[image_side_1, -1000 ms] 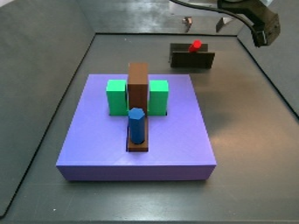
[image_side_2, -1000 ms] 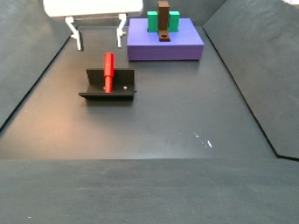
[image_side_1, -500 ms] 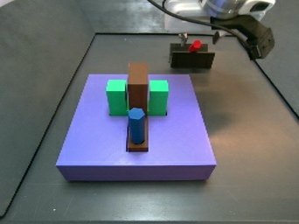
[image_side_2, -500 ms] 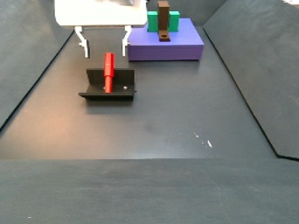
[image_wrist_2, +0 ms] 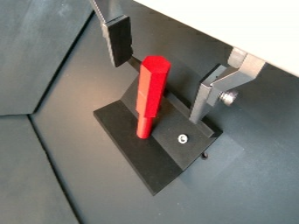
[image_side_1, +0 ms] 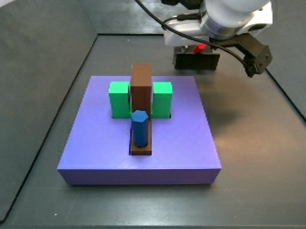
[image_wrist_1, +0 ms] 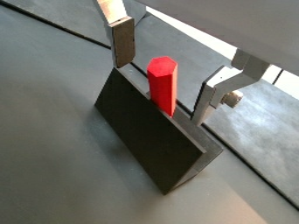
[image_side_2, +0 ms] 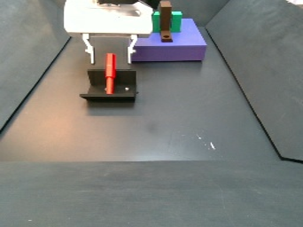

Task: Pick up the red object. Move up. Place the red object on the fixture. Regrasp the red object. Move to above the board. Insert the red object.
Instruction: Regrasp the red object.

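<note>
The red object (image_wrist_1: pixel 163 83) is a short red hexagonal peg standing tilted against the upright of the fixture (image_wrist_1: pixel 146 140). It also shows in a wrist view (image_wrist_2: pixel 149 96) and in a side view (image_side_2: pixel 110 73). My gripper (image_wrist_1: pixel 160 89) is open, with one silver finger (image_wrist_1: pixel 121 44) on each side of the peg's upper end and not touching it. In a side view the gripper (image_side_2: pixel 109 51) hangs just above the fixture (image_side_2: pixel 109 90). The purple board (image_side_1: pixel 167 148) carries green blocks (image_side_1: pixel 120 98), a brown slab (image_side_1: pixel 141 85) and a blue peg (image_side_1: pixel 140 127).
The fixture (image_side_1: pixel 198 61) stands on the dark floor behind the board, away from the right wall line. In a side view the board (image_side_2: pixel 180 46) lies beyond the fixture. The grey walls enclose the floor.
The gripper has come down and over the fixture; its open fingers now straddle the top of the red peg. The peg and the fixture have not moved.
</note>
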Controlling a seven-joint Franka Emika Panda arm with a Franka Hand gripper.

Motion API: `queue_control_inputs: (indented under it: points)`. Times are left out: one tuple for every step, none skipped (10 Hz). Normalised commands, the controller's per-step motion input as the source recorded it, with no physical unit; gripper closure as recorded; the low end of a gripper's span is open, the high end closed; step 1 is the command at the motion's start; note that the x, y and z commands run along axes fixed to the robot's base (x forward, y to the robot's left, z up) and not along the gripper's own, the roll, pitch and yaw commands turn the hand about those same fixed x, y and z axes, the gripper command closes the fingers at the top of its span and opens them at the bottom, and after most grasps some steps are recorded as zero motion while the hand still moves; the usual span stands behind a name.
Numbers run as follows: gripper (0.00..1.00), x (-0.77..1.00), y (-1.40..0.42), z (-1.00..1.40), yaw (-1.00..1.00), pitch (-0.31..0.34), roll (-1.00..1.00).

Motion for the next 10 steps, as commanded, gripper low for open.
queue_control_inputs:
  points:
    - [0.0,0.08,0.0,0.0,0.0,0.1,0.31]
    - [0.0,0.09,0.0,-0.07,0.0,0.109,0.19]
    - [0.0,0.0,0.0,-0.17,0.0,0.0,0.0]
    - [0.0,0.0,0.0,-0.19,0.0,0.0,0.0]
    - [0.0,0.0,0.0,-0.19,0.0,0.0,0.02]
    - [0.0,-0.03,0.0,-0.15,0.0,0.0,0.06]
    - [0.0,0.0,0.0,0.0,0.0,0.0,0.0]
    - [1.0,0.0,0.0,0.0,0.0,0.0,0.0]
    - [1.0,0.0,0.0,0.0,0.0,0.0,0.0]
    - [1.0,0.0,0.0,0.0,0.0,0.0,0.0]
